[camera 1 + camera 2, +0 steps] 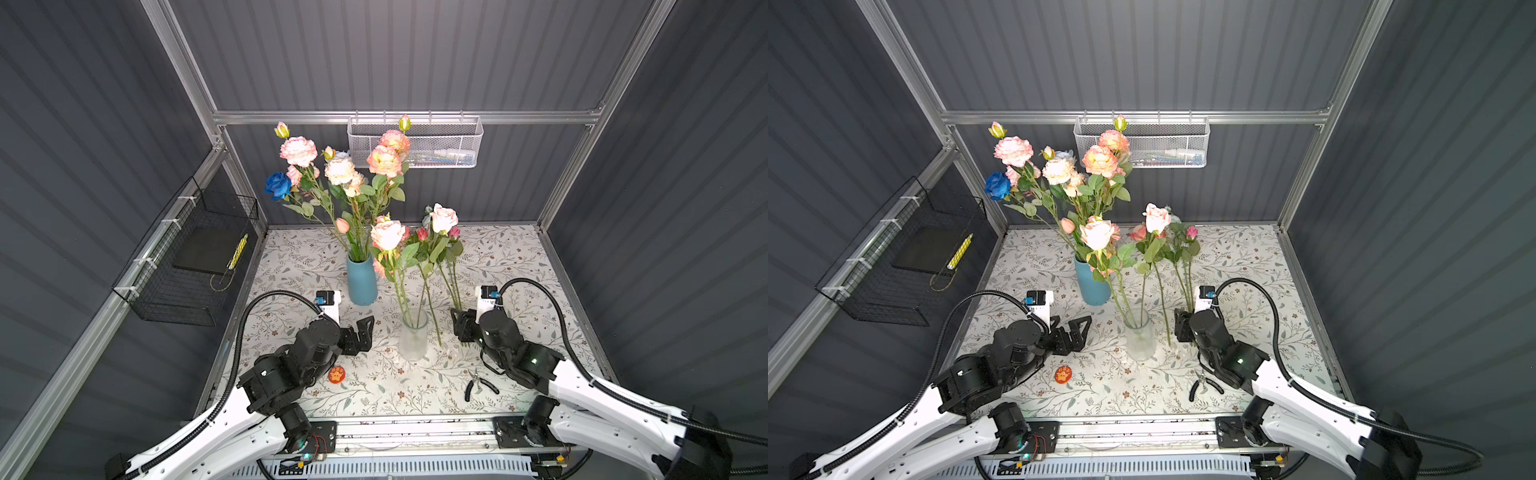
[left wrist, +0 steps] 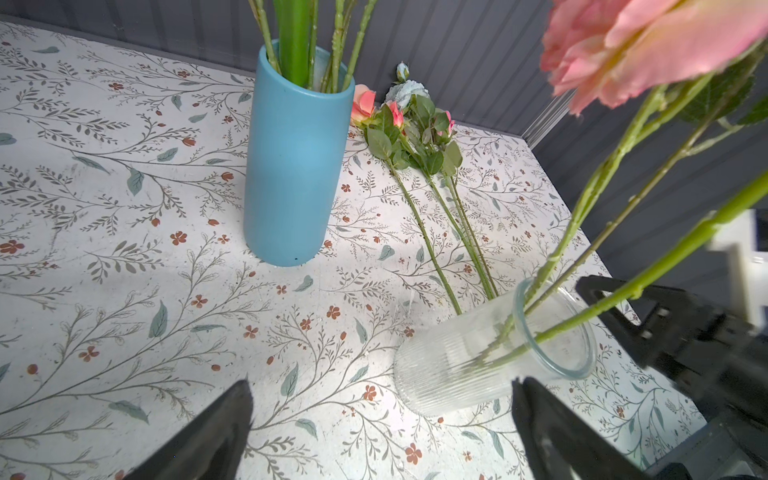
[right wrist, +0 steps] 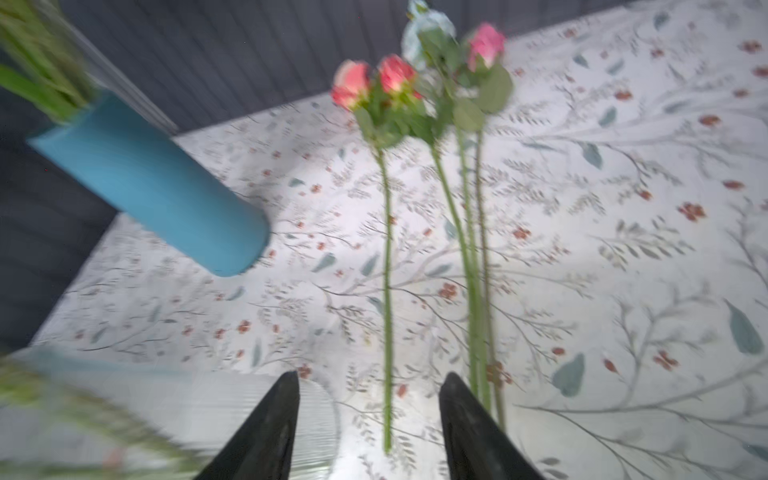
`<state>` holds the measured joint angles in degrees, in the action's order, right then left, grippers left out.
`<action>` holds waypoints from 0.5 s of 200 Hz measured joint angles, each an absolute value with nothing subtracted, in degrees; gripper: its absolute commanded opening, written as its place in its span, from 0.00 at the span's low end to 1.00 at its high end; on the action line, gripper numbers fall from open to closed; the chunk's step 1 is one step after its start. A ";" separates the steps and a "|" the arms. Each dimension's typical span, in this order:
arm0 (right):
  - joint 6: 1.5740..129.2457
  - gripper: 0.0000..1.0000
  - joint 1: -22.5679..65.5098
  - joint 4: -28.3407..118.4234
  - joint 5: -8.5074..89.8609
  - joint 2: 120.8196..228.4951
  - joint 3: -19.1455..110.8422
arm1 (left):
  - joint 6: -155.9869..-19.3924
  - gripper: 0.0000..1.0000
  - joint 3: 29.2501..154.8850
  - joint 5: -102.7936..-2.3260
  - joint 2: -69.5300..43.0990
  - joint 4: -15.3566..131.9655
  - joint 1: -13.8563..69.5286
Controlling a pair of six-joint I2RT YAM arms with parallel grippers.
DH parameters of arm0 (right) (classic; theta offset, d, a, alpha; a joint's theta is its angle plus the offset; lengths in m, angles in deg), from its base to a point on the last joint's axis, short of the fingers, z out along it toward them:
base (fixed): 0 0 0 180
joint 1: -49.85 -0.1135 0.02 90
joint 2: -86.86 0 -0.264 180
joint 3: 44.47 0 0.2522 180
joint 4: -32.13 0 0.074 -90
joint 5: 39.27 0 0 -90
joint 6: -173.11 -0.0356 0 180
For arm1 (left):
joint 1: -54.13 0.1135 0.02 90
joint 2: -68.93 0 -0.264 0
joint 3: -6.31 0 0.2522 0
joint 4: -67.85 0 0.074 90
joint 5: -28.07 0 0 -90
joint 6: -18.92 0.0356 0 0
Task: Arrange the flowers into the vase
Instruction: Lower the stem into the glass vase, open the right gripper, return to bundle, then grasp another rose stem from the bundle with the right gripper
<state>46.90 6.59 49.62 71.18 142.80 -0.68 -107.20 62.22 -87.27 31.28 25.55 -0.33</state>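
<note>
A: Several small roses lie flat on the table, just beside the glass vase. The vase holds a few tall stems that lean outward.
B: And the hands?
A: The right gripper hangs over the stem ends, jaws apart and empty. The left gripper gapes wide, empty too.
B: Risk?
A: The stems lie bunched, so one pinch may take two, though that view is blurred. An arm brushing the leaning blooms could tip the vase.

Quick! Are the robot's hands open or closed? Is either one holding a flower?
Left hand: open wide, holding nothing.
Right hand: open, holding nothing.
</note>
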 measured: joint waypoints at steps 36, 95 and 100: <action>46.29 0.57 12.69 53.68 61.71 160.83 8.19 | -107.22 1.00 62.22 -87.01 31.58 25.77 -0.33; 50.64 0.54 19.70 54.49 53.78 187.10 32.25 | -107.29 1.00 62.22 -86.36 31.96 25.70 -0.33; 50.77 0.53 20.07 55.28 53.67 189.31 34.75 | -107.29 1.00 62.22 -86.33 31.96 25.59 -0.33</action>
